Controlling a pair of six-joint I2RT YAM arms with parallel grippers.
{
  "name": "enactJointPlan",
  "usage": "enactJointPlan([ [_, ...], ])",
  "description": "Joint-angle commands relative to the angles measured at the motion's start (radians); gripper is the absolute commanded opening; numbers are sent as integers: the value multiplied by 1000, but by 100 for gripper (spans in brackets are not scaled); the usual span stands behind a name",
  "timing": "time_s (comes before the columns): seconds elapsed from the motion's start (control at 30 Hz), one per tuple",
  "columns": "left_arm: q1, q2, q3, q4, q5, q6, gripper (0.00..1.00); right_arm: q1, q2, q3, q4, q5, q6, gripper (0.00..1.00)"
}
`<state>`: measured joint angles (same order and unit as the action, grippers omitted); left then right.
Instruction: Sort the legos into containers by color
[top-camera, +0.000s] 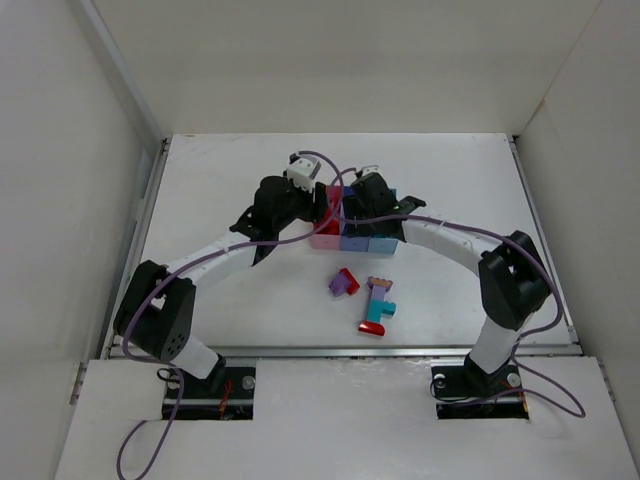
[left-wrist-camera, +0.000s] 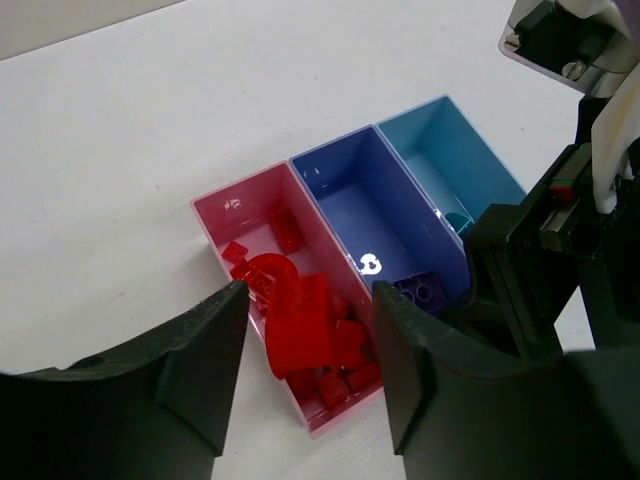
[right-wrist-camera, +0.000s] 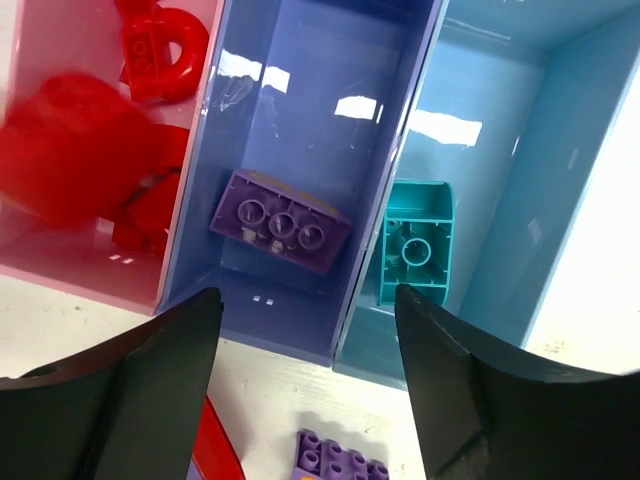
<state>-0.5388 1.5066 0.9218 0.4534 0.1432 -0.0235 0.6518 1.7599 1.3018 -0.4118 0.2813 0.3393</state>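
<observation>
Three joined containers stand mid-table: pink (left-wrist-camera: 215, 225), purple-blue (left-wrist-camera: 345, 215) and light blue (left-wrist-camera: 450, 150). My left gripper (left-wrist-camera: 310, 292) hangs open over the pink bin, with nothing between its fingers. Below it lie several red legos (left-wrist-camera: 300, 320); in the right wrist view one of them (right-wrist-camera: 70, 140) is blurred. Over the purple-blue bin (right-wrist-camera: 300, 120) my right gripper (right-wrist-camera: 308, 298) is open and empty. A purple brick (right-wrist-camera: 280, 222) lies in that bin, a teal brick (right-wrist-camera: 418, 245) in the light blue one (right-wrist-camera: 520, 200).
Two multicolour clumps lie on the table in front of the bins: a red and purple one (top-camera: 344, 283) and a teal, purple and red one (top-camera: 377, 308). White walls enclose the table (top-camera: 220, 180). Both arms arch over the table toward the bins.
</observation>
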Motion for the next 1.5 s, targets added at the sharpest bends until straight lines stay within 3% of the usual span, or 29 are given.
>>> enactJointPlan([
  [0.0,-16,-13,-15,54,21,17,51,-4,-79,33,27,-1,-6,76],
  [0.13,-16,-13,-6,54,21,26,61,-4,-144,22,36,-1,-37,78],
  [0.33,-16,-22,15,15,-8,36,63,8,-255,-87,73,-96,-123,78],
  [0.57,23,-80,40,-156,-63,77,64,153,-350,-235,53,-269,-250,79],
  [0.8,66,-209,-73,-268,-62,114,60,275,-225,-214,1,-338,-270,82],
  [1.03,66,-298,-173,-268,-34,80,60,275,-156,-187,12,-364,-240,83],
  [1.23,66,-347,-210,-268,-34,71,60,275,-82,-164,-16,-275,-194,81],
  [1.37,66,-365,-221,-259,-22,71,60,275,-62,-154,-16,-243,-172,66],
  [1.4,66,-365,-221,-259,-22,71,60,275,-62,-145,-16,-243,-172,52],
  [1.47,66,-374,-230,-259,4,71,60,275,-51,-136,-16,-234,-163,35],
])
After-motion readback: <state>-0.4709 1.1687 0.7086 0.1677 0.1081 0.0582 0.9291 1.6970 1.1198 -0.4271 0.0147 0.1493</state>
